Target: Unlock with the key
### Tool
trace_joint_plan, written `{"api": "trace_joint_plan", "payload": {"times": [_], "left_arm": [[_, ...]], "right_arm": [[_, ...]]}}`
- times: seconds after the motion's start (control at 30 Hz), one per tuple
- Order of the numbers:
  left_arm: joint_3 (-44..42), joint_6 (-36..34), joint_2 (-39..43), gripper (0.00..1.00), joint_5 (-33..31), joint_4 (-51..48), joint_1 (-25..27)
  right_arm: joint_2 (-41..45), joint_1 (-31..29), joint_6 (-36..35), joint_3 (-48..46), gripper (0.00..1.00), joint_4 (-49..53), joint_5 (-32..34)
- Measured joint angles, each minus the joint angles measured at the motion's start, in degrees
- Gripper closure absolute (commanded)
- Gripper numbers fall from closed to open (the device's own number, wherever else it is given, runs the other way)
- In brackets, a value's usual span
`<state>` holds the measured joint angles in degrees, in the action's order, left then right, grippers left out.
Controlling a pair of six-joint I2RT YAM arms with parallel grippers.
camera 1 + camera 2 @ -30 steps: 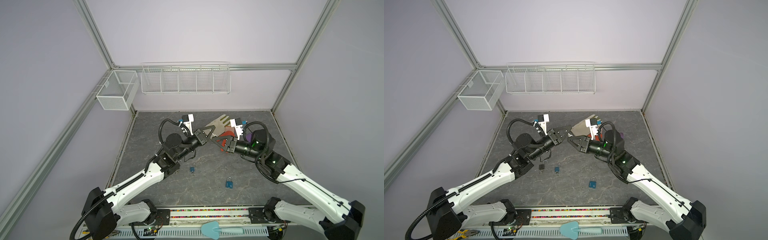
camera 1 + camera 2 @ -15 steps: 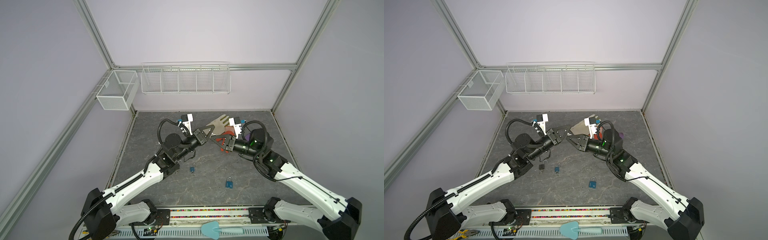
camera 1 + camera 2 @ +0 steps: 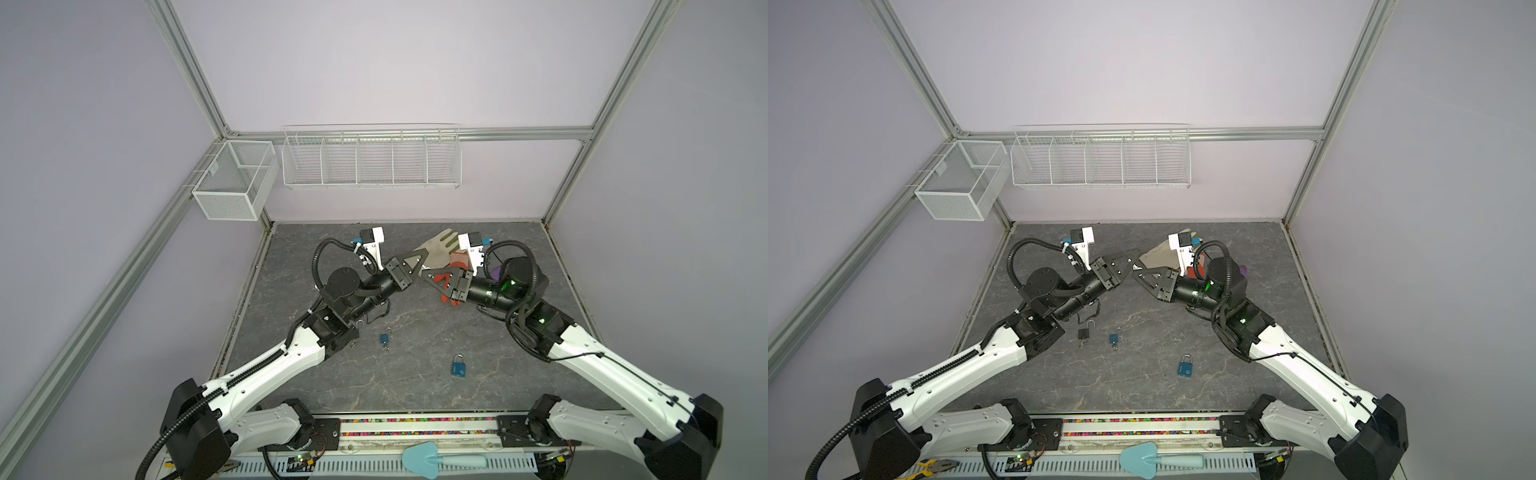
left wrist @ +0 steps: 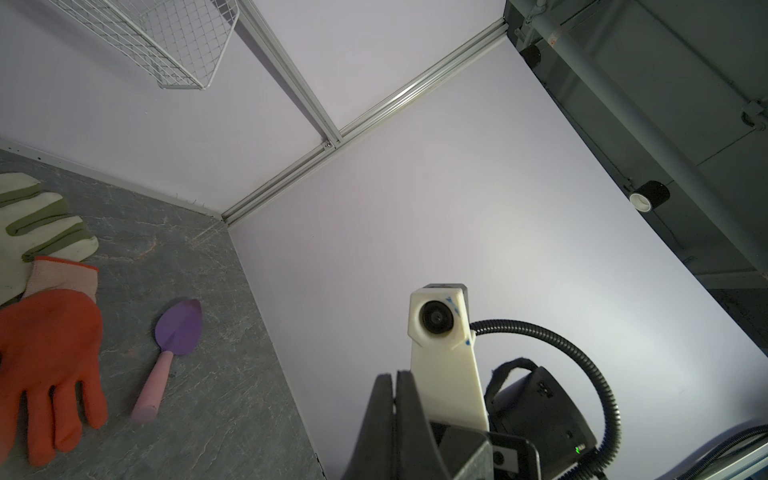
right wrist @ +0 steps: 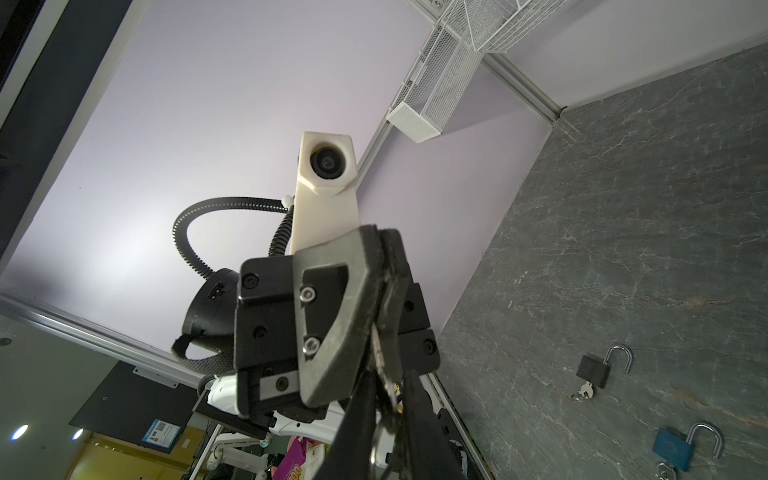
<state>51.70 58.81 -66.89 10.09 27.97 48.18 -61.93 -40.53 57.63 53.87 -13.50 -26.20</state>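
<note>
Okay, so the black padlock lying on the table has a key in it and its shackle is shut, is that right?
Not quite. The black padlock does have a key in it, but its shackle is open, swung up with one end free of the body. The right wrist view shows this.

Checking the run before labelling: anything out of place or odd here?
Nothing spilled or broken. Odd: the left gripper pinches the small metal key in mid-air, tip to tip with the right gripper, and neither holds a lock. The one blue padlock whose shackle looks shut lies untouched on the grey mat.
</note>
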Motion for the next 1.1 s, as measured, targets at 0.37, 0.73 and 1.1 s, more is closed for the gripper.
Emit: {"api": "trace_joint_plan", "payload": {"times": [0.37,0.73,1.1], "left_arm": [[0.00,-0.20,0.04,1.00,-0.61,-0.39,0.00],[0.00,-3.76,5.09,0.45,-5.20,-11.52,-0.68],[8.63,-8.72,-5.53,0.39,-12.50,-44.26,9.05]], "right_arm": [[0.00,0.04,-0.26,0.00,0.94,-0.17,-0.55],[5.79,3.85,-6.80,-0.37,0.94,14.36,-0.59],[16.85,16.52,-14.36,-10.23,0.94,41.22,-0.87]]}}
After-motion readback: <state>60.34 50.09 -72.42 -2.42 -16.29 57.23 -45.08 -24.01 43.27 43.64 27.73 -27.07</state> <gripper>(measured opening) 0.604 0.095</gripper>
